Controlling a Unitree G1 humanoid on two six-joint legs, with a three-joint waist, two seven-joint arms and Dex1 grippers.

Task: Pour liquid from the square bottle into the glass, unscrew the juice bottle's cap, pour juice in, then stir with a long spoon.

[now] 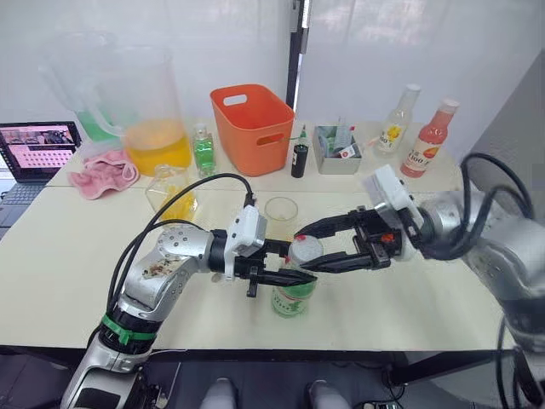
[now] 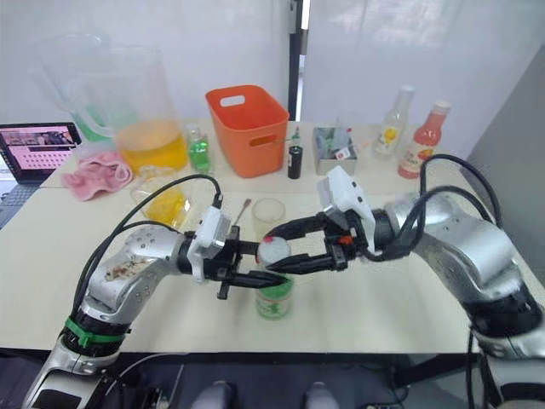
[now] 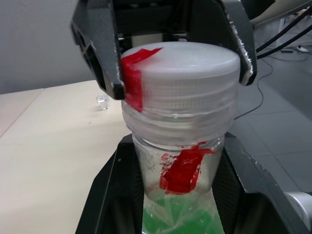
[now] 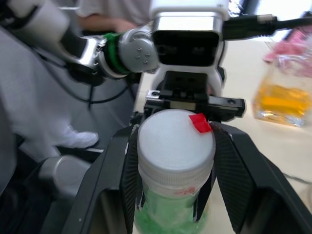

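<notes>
The juice bottle (image 1: 294,300), green-labelled, stands upright near the table's front edge. My left gripper (image 1: 291,274) is shut on it just under the neck, its fingers (image 3: 109,195) on either side of the clear shoulder. My right gripper (image 1: 305,250) comes in from the right and is shut on the white cap (image 3: 180,73), which carries a strip of red tape and sits on the neck. The glass (image 1: 281,213) stands just behind the bottle. The square bottle (image 1: 170,194) with yellow liquid is at the back left. A thin stem (image 2: 243,208), seemingly the long spoon, shows left of the glass.
Along the back stand a big pitcher (image 1: 157,128) with orange liquid, a small green-liquid bottle (image 1: 203,152), an orange basket (image 1: 251,128), a dark little bottle (image 1: 299,158), a grey box (image 1: 336,152), a yellow-label bottle (image 1: 398,119) and a pink bottle (image 1: 430,141). A pink cloth (image 1: 102,175) and laptop (image 1: 34,149) lie far left.
</notes>
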